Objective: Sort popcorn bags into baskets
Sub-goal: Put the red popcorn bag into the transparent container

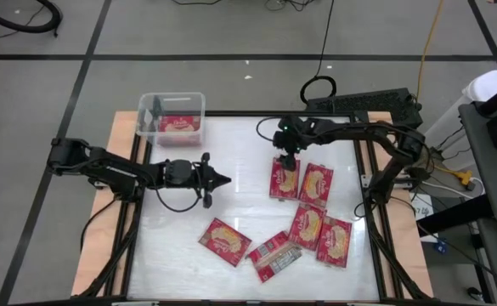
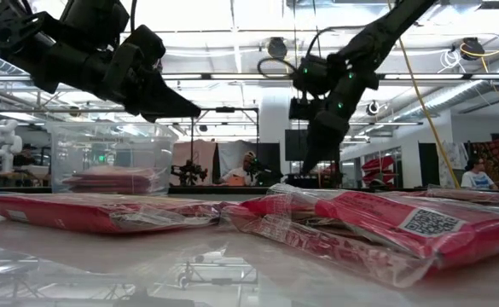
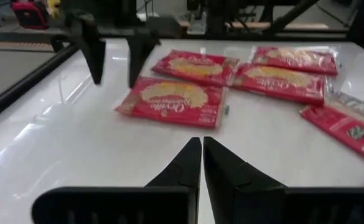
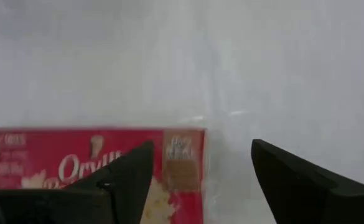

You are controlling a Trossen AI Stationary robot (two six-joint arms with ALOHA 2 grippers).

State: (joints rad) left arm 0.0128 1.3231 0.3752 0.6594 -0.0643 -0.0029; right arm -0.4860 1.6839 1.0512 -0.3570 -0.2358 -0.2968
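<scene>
I hold my right tool [image 1: 286, 163] right above a popcorn bag [image 1: 284, 179], its tips wide apart, ready to drop and pinch it. My left tool [image 1: 223, 179] waits pinched together, empty. The basket [image 1: 171, 119] sits far behind it, already holding a bag

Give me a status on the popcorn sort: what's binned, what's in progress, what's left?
Done: the clear bin holds at least one packet; an exact count isn't visible. In hand: nothing gripped. The right gripper is open over the nearest packet; the left gripper is shut and empty mid-table. Left: six packets on the table, including one lying back side up.
</scene>
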